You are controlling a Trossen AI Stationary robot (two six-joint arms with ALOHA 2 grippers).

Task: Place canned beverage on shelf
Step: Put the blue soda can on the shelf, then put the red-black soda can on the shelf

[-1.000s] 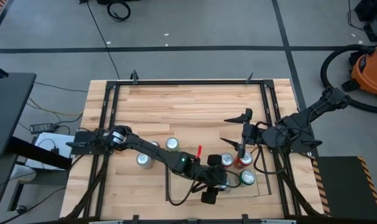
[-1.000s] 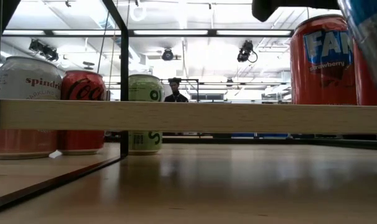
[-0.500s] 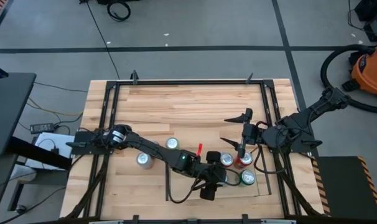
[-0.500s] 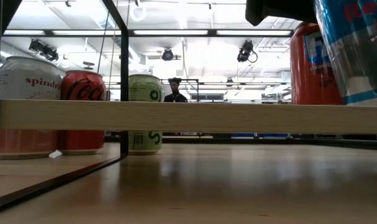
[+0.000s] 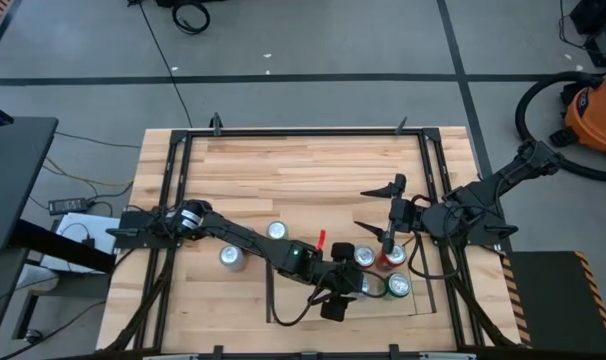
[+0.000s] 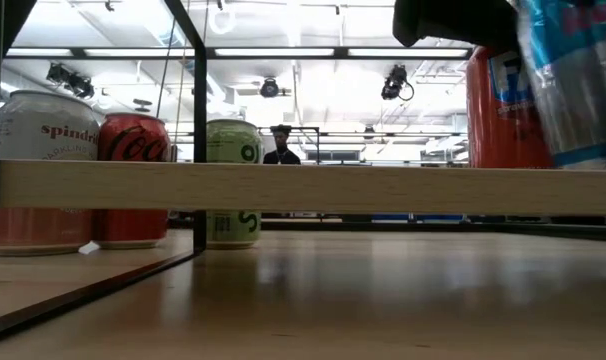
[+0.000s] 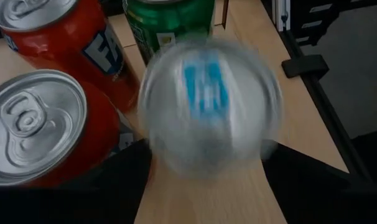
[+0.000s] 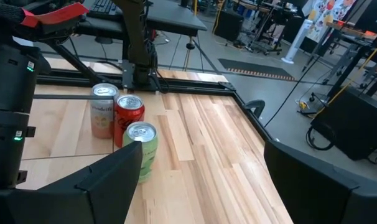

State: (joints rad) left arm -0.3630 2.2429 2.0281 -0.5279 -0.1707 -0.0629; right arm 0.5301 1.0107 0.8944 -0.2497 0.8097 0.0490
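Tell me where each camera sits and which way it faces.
High: overhead, straight down; left gripper, right gripper, both arms.
Low: tabletop height, facing past the shelf into the room; left gripper above.
Left wrist: down onto the blue can between its fingers.
Right wrist: across the table; own open fingers.
Low and left wrist share the blue can.

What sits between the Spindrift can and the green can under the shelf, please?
In the low view, a red Coca-Cola can stands between the Spindrift can and the green can; the shelf board's edge crosses in front of all three.
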